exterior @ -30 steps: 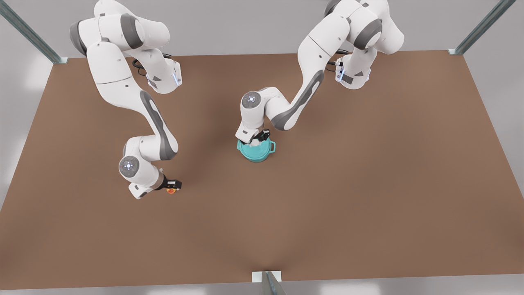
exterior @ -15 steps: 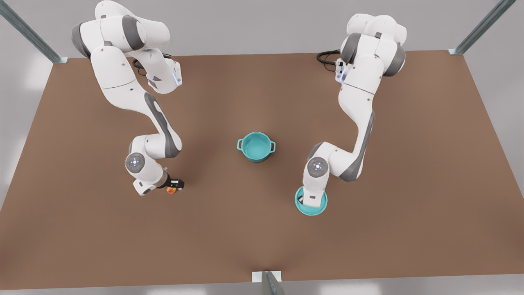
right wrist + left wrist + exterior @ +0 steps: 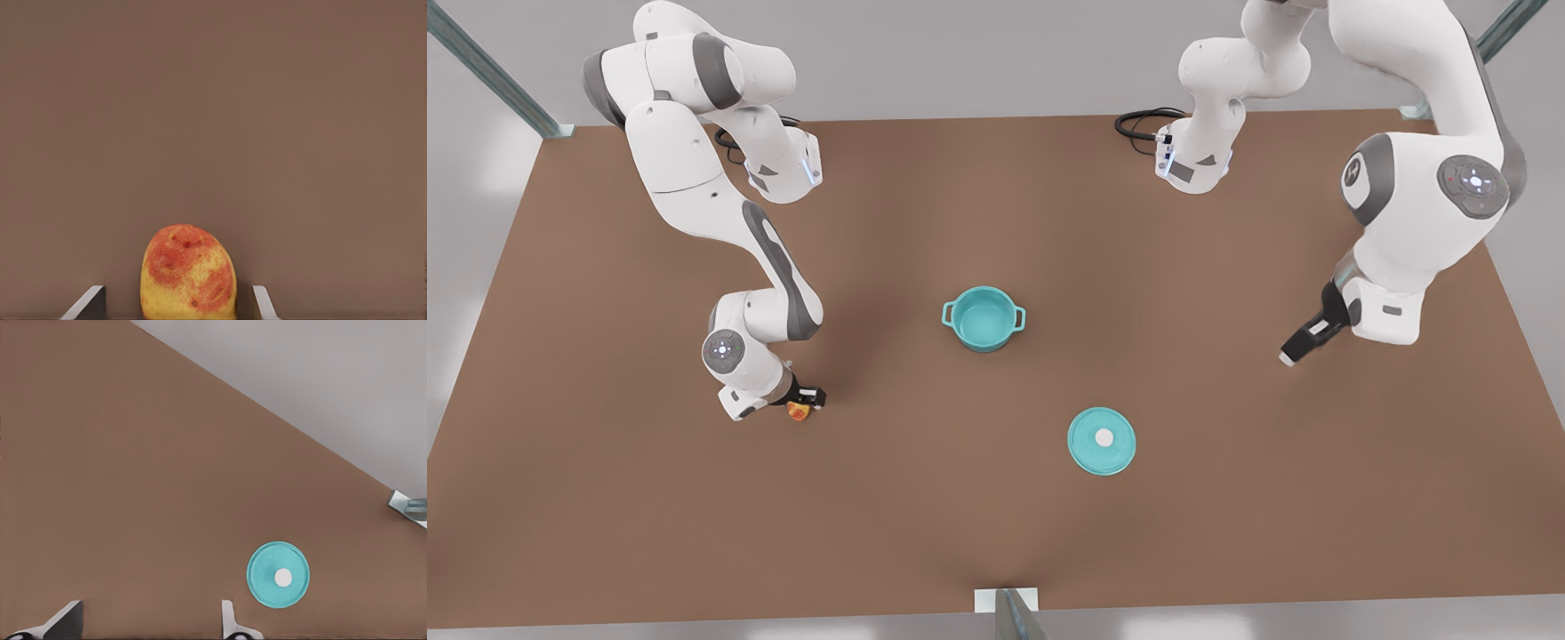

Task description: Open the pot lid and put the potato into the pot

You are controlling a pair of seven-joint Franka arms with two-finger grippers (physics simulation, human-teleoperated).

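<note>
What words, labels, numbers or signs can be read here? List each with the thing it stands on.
None: no readable text stands on the pot, the lid, the potato, the table or the arms. The arms carry only small lit dots and dark marks, not letters.

From the front view we look down from high up and far away at the whole brown table (image 3: 996, 533), with both arms at the far edge. The left wrist view rides on the arm at the front view's right, looks slanting down across the table from well above, and shares the pot lid (image 3: 278, 575) (image 3: 1102, 440) with the front view. The right wrist view sits very near the table and shares the potato (image 3: 188, 272) (image 3: 799, 410) with the front view.
</note>
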